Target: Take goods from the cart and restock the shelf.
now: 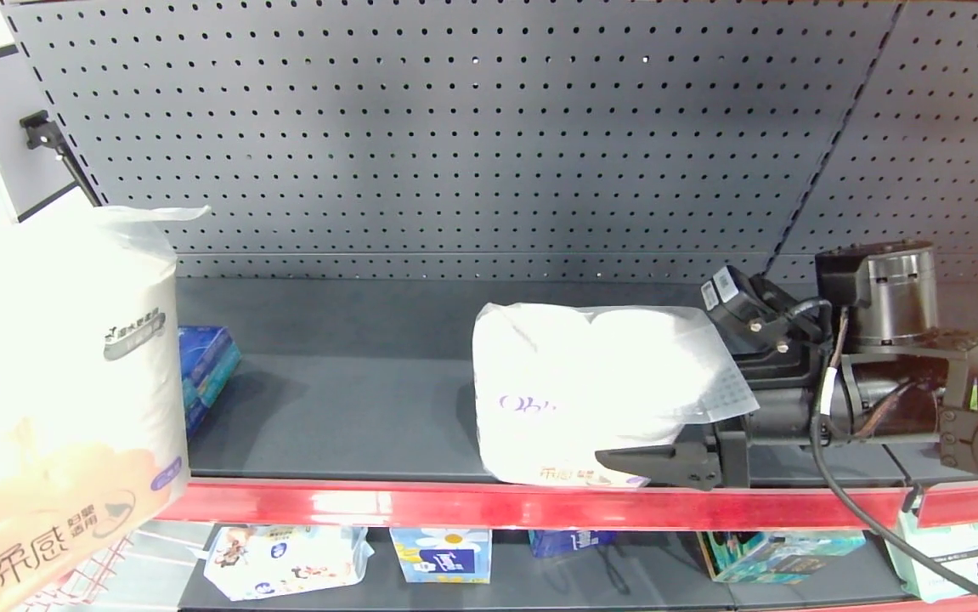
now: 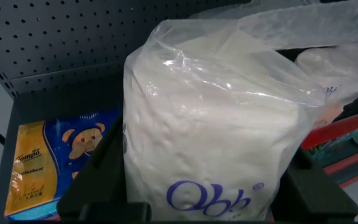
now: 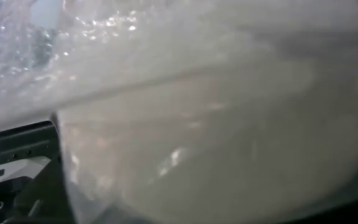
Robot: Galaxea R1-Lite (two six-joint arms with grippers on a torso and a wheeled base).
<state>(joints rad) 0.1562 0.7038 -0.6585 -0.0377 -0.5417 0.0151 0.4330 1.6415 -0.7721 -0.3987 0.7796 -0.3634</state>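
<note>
A white toilet paper pack point(image 1: 590, 391) rests on the dark shelf point(image 1: 353, 416), right of the middle, near the front edge. My right gripper point(image 1: 624, 408) is open around it from the right; one black finger point(image 1: 658, 466) lies along the pack's front side, and the other is hidden behind it. The pack's plastic wrap point(image 3: 216, 112) sits right against the right wrist camera. A second toilet paper pack point(image 1: 55, 408) hangs at the far left, in front of the shelf. My left gripper point(image 2: 210, 186) is shut on this second pack point(image 2: 216, 124), a black finger point(image 2: 98, 174) on each side.
A blue tissue pack point(image 1: 204, 365) point(image 2: 61, 162) lies at the shelf's left end. A grey pegboard point(image 1: 472, 127) backs the shelf, with a black hook point(image 1: 51, 140) at upper left. Below the red shelf lip point(image 1: 455, 506) are several small packs point(image 1: 442, 552). Red cart wire point(image 1: 89, 569) shows at lower left.
</note>
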